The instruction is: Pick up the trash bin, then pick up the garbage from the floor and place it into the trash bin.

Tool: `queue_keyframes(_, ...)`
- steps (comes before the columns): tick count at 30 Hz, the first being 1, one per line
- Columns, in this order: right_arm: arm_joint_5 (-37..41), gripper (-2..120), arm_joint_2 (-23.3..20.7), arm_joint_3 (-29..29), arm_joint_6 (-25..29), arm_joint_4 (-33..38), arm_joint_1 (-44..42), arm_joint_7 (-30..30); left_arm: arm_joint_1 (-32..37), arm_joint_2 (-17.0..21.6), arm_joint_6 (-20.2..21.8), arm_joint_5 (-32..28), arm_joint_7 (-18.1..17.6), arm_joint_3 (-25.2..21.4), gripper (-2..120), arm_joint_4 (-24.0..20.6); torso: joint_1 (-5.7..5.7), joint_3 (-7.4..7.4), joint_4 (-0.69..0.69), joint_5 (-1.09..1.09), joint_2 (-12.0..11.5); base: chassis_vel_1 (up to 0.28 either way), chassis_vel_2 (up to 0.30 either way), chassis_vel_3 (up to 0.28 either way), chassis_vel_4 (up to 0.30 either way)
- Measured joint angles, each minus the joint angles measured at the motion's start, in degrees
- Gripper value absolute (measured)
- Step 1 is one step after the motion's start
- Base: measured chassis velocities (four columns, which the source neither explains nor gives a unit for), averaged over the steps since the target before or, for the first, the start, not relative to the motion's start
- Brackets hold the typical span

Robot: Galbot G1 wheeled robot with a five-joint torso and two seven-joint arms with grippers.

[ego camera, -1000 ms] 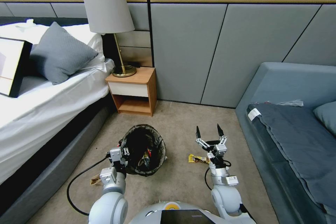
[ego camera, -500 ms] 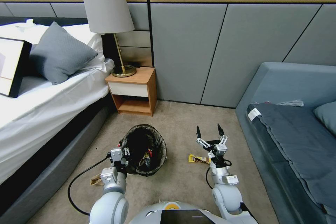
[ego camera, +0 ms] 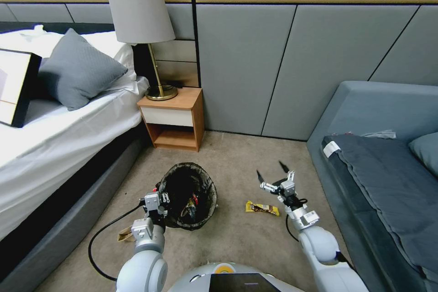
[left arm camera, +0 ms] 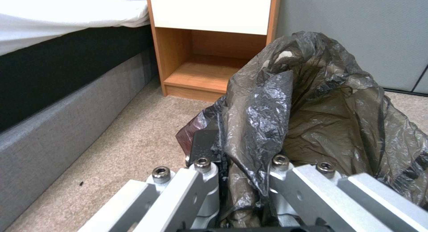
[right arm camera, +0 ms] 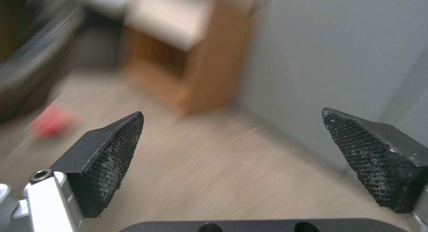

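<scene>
On the carpet between the bed and the sofa, our left gripper (ego camera: 160, 201) is clamped on the bagged rim of the trash bin (ego camera: 188, 194). The right gripper (ego camera: 273, 169) hangs spread and empty above a yellow wrapper (ego camera: 262, 208) (just beside the bin). We judge litter collection underway; next comes a descent onto that wrapper.

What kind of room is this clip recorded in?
Most likely a bedroom, perhaps a hotel room or a mock-up of one. A bed with white sheets and a grey pillow stands beside a wooden nightstand carrying a lamp, with padded wall panels behind and carpet underfoot.
</scene>
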Motion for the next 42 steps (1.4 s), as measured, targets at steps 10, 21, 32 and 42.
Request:
queue_keyframes(10,-5.30,100,-4.82,-1.15,2.74,-14.62,3.95,-14.56,-0.06,0.03,0.01,0.02,-0.02,0.11,6,-0.02,0.00,0.00,0.00,0.00,0.00,0.000,0.000,0.000,0.000)
queue_keyframes(21,-12.82,100,-3.17,-1.42,5.79,-28.33,9.95,-17.40,-0.09,-0.09,0.04,0.06,-0.05,-0.21,6,-0.02,0.00,0.00,-0.01,-0.01,0.00,0.000,0.000,0.000,0.000)
queue_keyframes(32,-15.66,100,-0.27,-1.78,7.82,-42.27,18.62,-11.91,0.07,-0.32,0.06,0.22,-0.10,-0.36,6,0.00,0.01,0.00,0.01,-0.01,0.00,0.000,0.000,0.000,0.000)
queue_keyframes(42,-14.85,100,0.51,-2.99,7.79,-47.97,24.40,-9.21,0.27,-0.44,0.11,0.62,-0.10,-0.14,6,0.06,0.00,0.00,0.01,0.01,0.00,0.000,0.000,0.000,0.000)
